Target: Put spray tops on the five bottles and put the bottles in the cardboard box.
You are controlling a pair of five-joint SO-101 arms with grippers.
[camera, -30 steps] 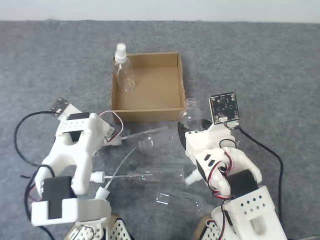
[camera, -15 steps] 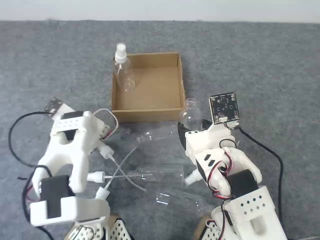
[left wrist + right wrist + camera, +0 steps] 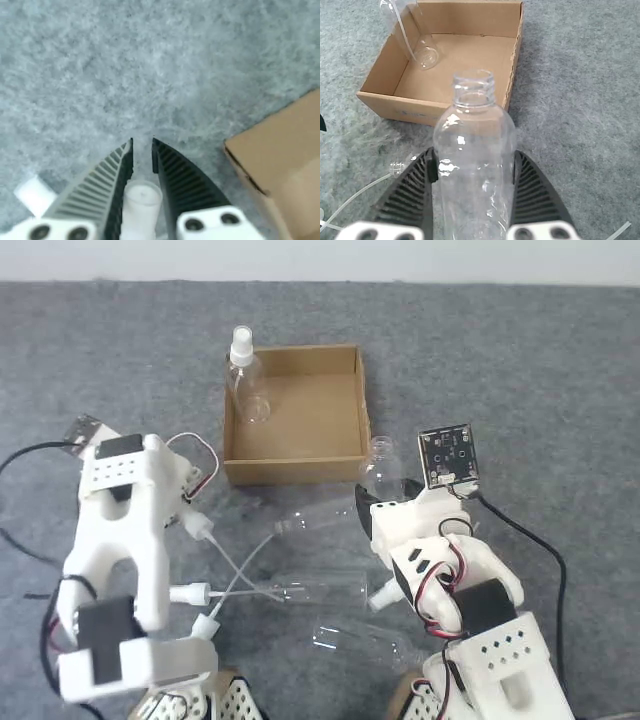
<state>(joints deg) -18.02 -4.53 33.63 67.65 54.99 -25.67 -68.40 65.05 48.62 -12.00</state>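
Left claw (image 3: pixel 141 142) is clenched on a white plastic spray top (image 3: pixel 141 200), its two black ribbed fingers pressed against the cap's sides. In the high view the top's thin clear dip tube trails from that claw (image 3: pixel 196 524) toward the middle of the grey felt-like counter (image 3: pixel 520 370). The brown square cardboard box (image 3: pixel 295 470) sits near it, on the far side.

Right claw (image 3: pixel 473 154) grasps a clear round plastic bottle (image 3: pixel 472 115) by its body. The bottle stands upright with an open, bare neck, just beside the box's near corner.

Five bottles in all:
- One is in the right claw.
- One leans in the far left corner of the box (image 3: pixel 248 385), already wearing a white spray top (image 3: pixel 241 340).
- Three clear capless ones lie on their sides on the counter between the arms: (image 3: pixel 315 517), (image 3: pixel 325 588) and (image 3: pixel 365 640).

Two more white spray tops lie loose on the counter by the left arm's base, (image 3: pixel 192 592) and (image 3: pixel 208 624) (their tubes cross each other). That makes four tops clearly countable.
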